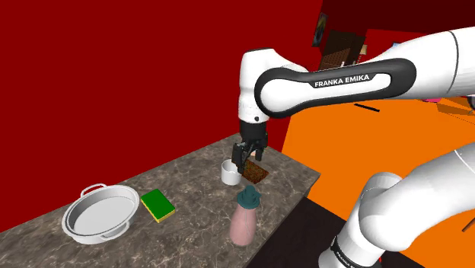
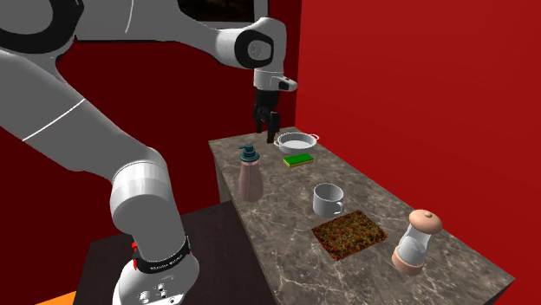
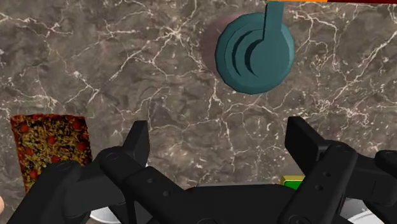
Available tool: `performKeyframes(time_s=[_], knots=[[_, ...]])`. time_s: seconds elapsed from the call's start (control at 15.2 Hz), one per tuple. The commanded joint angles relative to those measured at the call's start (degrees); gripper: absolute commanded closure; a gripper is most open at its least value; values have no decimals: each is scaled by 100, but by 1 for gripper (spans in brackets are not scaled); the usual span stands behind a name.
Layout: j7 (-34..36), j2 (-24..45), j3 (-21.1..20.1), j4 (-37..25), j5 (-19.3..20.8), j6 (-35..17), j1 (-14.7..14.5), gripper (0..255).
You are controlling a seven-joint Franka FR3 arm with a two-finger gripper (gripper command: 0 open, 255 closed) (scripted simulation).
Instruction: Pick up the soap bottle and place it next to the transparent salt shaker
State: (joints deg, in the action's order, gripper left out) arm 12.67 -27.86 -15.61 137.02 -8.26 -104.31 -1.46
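While the open, empty black claw (image 3: 219, 141) hangs above the dark marble bench (image 1: 194, 181), its white arm (image 1: 342, 80) reads "FRANKA EMIKA". The pink soap bottle with a teal pump (image 1: 245, 217) stands upright by the bench edge nearest the stand, with bare marble around it. The transparent salt shaker with a peach cap (image 2: 416, 241) stands well apart, near one end.

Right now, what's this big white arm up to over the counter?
The white arm's black gripper hangs open and empty above the marbled counter, near the pink soap bottle with its teal pump. The bottle stands untouched. The salt shaker stands at the counter's other end, beyond a white mug.
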Motion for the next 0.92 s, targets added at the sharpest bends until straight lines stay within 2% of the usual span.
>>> performKeyframes(time_s=[0.0, 0.26, 0.86], knots=[[225, 337, -133, 58, -111, -166, -19, 0], [646, 1048, -369, 71, -314, -449, -70, 0], [658, 1219, -458, 544, -375, -1080, -113, 0]])
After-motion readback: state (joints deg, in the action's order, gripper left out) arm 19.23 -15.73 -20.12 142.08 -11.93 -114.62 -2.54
